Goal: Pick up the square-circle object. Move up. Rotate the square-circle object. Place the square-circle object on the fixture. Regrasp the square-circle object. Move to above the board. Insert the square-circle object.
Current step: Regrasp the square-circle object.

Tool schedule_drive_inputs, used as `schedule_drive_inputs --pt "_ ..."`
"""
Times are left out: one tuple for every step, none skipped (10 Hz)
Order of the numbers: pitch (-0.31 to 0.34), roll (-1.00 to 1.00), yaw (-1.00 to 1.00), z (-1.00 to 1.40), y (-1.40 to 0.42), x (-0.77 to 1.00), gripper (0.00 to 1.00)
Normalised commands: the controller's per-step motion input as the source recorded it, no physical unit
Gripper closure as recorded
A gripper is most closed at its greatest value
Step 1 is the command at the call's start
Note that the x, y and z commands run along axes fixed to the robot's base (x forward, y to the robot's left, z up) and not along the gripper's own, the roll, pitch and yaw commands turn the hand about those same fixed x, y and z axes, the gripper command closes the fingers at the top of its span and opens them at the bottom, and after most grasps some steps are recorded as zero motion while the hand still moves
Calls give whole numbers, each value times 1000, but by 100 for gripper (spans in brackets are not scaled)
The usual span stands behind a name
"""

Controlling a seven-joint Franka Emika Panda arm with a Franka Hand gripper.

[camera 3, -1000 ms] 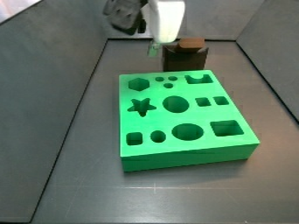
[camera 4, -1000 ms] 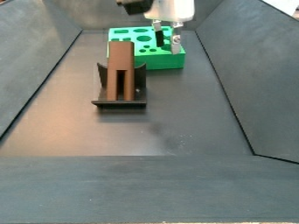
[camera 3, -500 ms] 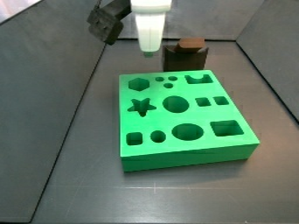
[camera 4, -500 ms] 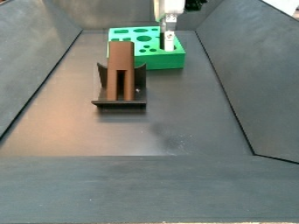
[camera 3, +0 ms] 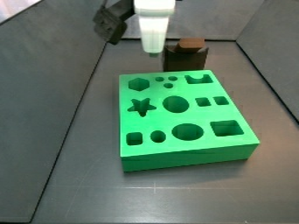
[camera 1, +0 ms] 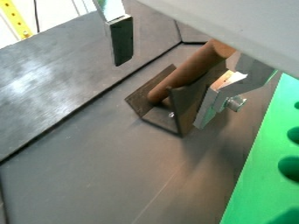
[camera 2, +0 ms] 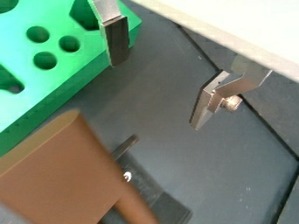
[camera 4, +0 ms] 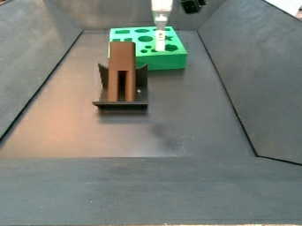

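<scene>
- Square-circle object [camera 4: 122, 75]: it stands propped against the upright of the fixture [camera 4: 122, 99], on the dark floor, well apart from the board [camera 4: 150, 48]. In a wrist view it shows as a brown bar [camera 1: 193, 72] leaning on the dark bracket [camera 1: 158, 102].
- Long axis: in a side view the brown piece stands roughly upright on the fixture's base plate; in a wrist view [camera 2: 70, 179] it appears tilted. The exact lean cannot be told.
- Gripper [camera 3: 153, 44]: it hangs high over the far edge of the board [camera 3: 187, 118], beside the fixture [camera 3: 184, 52]. The jaws stand apart with nothing between them; both silver fingers [camera 1: 121, 39] show separated, with bare floor between in the second wrist view [camera 2: 115, 39].
- Governing relation: the object lies to the side of and below the gripper, not between the jaws. In a wrist view the fixture sits near one finger [camera 1: 215, 98].
- Judgement: the regrasp is not yet made; the coming move calls for a sideways shift toward the fixture, then a descent with the jaws astride the brown bar.
</scene>
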Motion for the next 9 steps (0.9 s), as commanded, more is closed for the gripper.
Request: schedule_drive_inputs --pt "210 44 41 -7 -13 1000 0" --pt "204 35 51 -6 -16 1000 0" --pt "194 23 57 -6 -19 1000 0" --pt "190 18 58 -3 -20 1000 0" --pt "185 11 58 0 -20 1000 0" --pt "183 8 58 1 -22 1000 0" --pt "182 2 57 -2 -19 950 0" --pt "185 0 53 0 -21 833 0" --pt "185 -2 51 2 -19 748 0"
